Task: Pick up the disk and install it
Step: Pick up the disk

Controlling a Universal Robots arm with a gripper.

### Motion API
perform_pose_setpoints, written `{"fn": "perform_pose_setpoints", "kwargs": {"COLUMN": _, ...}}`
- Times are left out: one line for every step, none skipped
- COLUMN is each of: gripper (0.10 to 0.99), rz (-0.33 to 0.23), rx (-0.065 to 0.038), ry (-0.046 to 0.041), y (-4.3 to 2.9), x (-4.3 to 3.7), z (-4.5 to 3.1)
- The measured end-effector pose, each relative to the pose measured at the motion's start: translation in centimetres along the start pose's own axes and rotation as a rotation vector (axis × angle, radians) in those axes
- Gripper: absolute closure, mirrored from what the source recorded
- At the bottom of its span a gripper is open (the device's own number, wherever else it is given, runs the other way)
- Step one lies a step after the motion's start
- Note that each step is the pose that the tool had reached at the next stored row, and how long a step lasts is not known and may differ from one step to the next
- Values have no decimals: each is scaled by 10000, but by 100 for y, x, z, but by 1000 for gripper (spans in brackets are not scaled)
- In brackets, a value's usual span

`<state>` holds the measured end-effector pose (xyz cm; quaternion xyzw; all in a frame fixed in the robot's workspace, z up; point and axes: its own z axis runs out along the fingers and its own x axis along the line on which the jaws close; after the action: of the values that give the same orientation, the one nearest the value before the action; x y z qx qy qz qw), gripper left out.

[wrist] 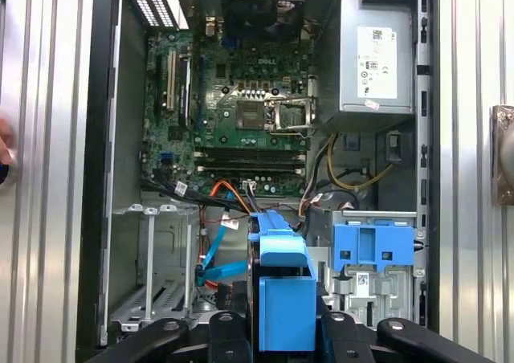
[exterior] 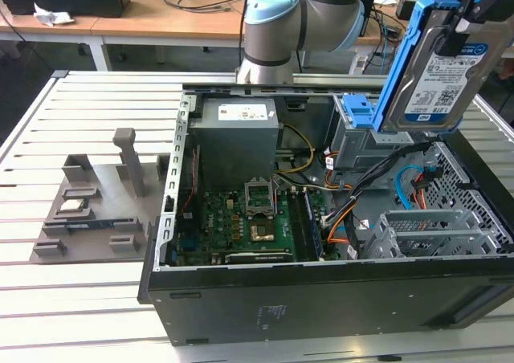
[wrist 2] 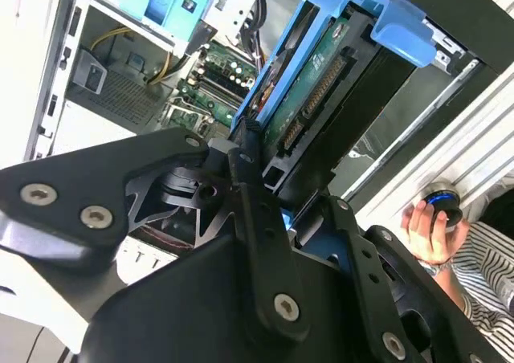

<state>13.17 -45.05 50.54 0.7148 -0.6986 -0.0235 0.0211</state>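
Note:
The disk (exterior: 438, 74), a silver hard drive with a blue-and-white label in a blue plastic frame, hangs tilted on edge above the open computer case (exterior: 321, 299), at the exterior view's upper right. My gripper (exterior: 464, 22) is shut on its upper end. In the second wrist view the black fingers (wrist 2: 245, 150) clamp the disk (wrist 2: 313, 98), whose green circuit-board side shows. In the first wrist view the disk's blue frame (wrist: 281, 299) points down over the case's drive area, next to a bay with another blue carrier (wrist: 371, 246).
Inside the case lie the motherboard (exterior: 249, 218), a grey power-supply box (exterior: 237, 130), loose orange and blue cables (exterior: 418, 186) and a metal drive cage (exterior: 426, 234). A grey fixture (exterior: 96, 202) stands on the slatted table at the exterior view's left. A person's hand (wrist 2: 430, 226) holds a round device beside the table.

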Motion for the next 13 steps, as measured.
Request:
{"fn": "perform_pose_setpoints", "kwargs": {"gripper": 718, "rz": 0, "rx": 0, "ry": 4, "y": 1, "x": 27, "z": 0}}
{"fn": "perform_pose_setpoints", "kwargs": {"gripper": 718, "rz": 0, "rx": 0, "ry": 6, "y": 1, "x": 47, "z": 1}}
{"fn": "perform_pose_setpoints", "kwargs": {"gripper": 718, "rz": 1, "rx": 0, "ry": 9, "y": 1, "x": 66, "z": 1}}
{"fn": "perform_pose_setpoints", "kwargs": {"gripper": 718, "rz": 1, "rx": 0, "ry": 14, "y": 2, "x": 93, "z": 1}}
{"fn": "perform_pose_setpoints", "kwargs": {"gripper": 718, "rz": 1, "rx": -1, "ry": 18, "y": 3, "x": 122, "z": 2}}
{"fn": "perform_pose_setpoints", "kwargs": {"gripper": 718, "rz": 1, "rx": 0, "ry": 21, "y": 3, "x": 137, "z": 2}}
{"fn": "perform_pose_setpoints", "kwargs": {"gripper": 718, "rz": 2, "rx": -1, "ry": 23, "y": 3, "x": 150, "z": 2}}
{"fn": "perform_pose_setpoints", "kwargs": {"gripper": 718, "rz": 2, "rx": -1, "ry": 27, "y": 4, "x": 179, "z": 2}}
{"fn": "perform_pose_setpoints", "kwargs": {"gripper": 718, "rz": 2, "rx": 0, "ry": 33, "y": 5, "x": 216, "z": 3}}
{"fn": "perform_pose_setpoints", "kwargs": {"gripper": 718, "rz": 2, "rx": -1, "ry": 37, "y": 5, "x": 238, "z": 3}}
{"fn": "perform_pose_setpoints", "kwargs": {"gripper": 718, "rz": 3, "rx": -1, "ry": 39, "y": 6, "x": 254, "z": 4}}
{"fn": "perform_pose_setpoints", "kwargs": {"gripper": 718, "rz": 3, "rx": -1, "ry": 41, "y": 6, "x": 266, "z": 4}}
{"fn": "perform_pose_setpoints", "kwargs": {"gripper": 718, "rz": 2, "rx": -2, "ry": 44, "y": 6, "x": 287, "z": 4}}
